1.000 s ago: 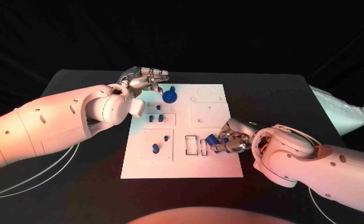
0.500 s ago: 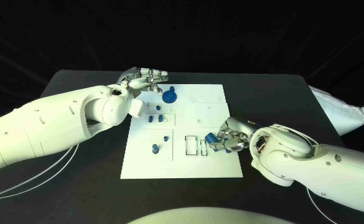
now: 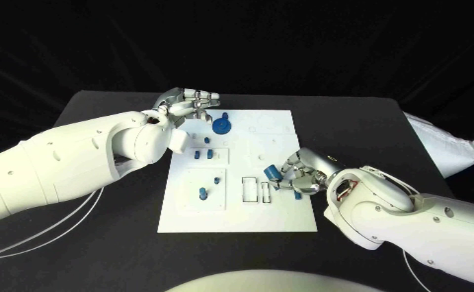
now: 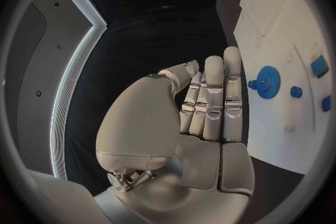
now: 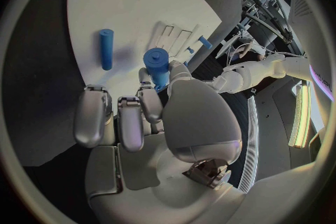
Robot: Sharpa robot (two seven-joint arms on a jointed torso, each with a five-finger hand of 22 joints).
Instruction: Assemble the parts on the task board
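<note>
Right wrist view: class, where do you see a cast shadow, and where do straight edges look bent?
Right wrist view: the loose blue peg throws a soft shadow onto the white board, whose edge curves like an arc. Left wrist view: the board's straight edges bow too. Head view: the board keeps straight sides, evenly lit against the black table.

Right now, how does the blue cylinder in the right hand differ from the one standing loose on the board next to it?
The held cylinder is pinched in the right hand above the task board; the loose cylinder stands upright on the board, untouched. The held one looks thicker. Both are blue, round pegs.
</note>
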